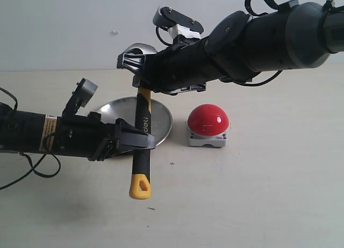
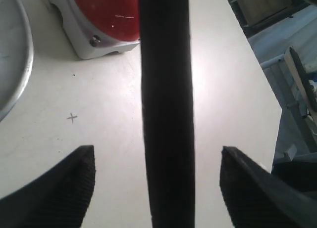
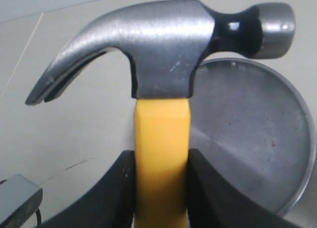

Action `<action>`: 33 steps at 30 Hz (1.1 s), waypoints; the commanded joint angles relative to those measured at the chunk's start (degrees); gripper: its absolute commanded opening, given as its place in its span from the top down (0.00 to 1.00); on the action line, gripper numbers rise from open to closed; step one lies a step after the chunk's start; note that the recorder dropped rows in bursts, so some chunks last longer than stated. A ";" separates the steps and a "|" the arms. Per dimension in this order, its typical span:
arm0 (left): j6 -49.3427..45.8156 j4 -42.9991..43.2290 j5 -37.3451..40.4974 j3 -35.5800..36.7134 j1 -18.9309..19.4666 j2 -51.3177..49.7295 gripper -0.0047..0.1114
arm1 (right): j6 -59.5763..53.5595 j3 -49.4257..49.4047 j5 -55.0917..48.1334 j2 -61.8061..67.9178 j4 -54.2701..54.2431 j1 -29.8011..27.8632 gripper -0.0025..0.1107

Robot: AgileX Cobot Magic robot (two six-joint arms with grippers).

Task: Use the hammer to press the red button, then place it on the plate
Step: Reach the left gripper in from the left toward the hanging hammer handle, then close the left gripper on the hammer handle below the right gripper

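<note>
The hammer (image 1: 142,130) hangs head up above the table, its yellow end (image 1: 140,186) pointing down. My right gripper (image 3: 161,161) is shut on the yellow neck of the hammer (image 3: 162,154), just under the dark metal head (image 3: 163,50). My left gripper (image 2: 157,161) is open, its fingers (image 2: 64,188) standing apart on either side of the black rubber section (image 2: 166,109) without touching it. The red button (image 1: 208,120) sits on its grey base to the right of the hammer. The silver plate (image 1: 161,124) lies behind the handle.
The plate's rim (image 2: 20,65) and the button's base (image 2: 81,40) show in the left wrist view. A small pen cross (image 2: 72,118) marks the table. Beyond the table's edge stands some furniture (image 2: 292,79). A wall (image 1: 64,27) closes the back.
</note>
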State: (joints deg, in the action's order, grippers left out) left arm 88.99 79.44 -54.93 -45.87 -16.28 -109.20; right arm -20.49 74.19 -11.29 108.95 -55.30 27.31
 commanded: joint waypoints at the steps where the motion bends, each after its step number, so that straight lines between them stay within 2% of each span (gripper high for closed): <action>1: -0.42 -0.88 0.59 -0.31 -0.35 -0.17 0.37 | -0.42 0.21 2.13 -1.06 -0.28 -0.03 0.98; 5: -0.42 -0.72 0.59 -0.31 -1.00 -0.17 0.37 | -0.42 0.21 2.49 -1.06 -0.28 -0.03 0.98; 12: -1.87 -2.47 3.84 -0.31 -4.65 -0.17 0.37 | -0.42 0.21 2.60 -1.06 -0.28 -0.03 0.98; 30: -1.81 -5.25 4.08 -0.31 -4.66 -0.55 0.37 | -0.42 0.21 2.00 -1.06 -0.28 -0.03 0.98; 33: -1.81 -5.59 4.63 -0.31 -4.66 -0.55 0.42 | -0.42 0.21 2.00 -1.06 -0.28 -0.03 0.98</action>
State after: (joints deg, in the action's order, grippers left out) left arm 87.44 74.84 -50.88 -45.87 -20.57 -109.69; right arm -20.49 74.19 -10.97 108.95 -55.30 27.31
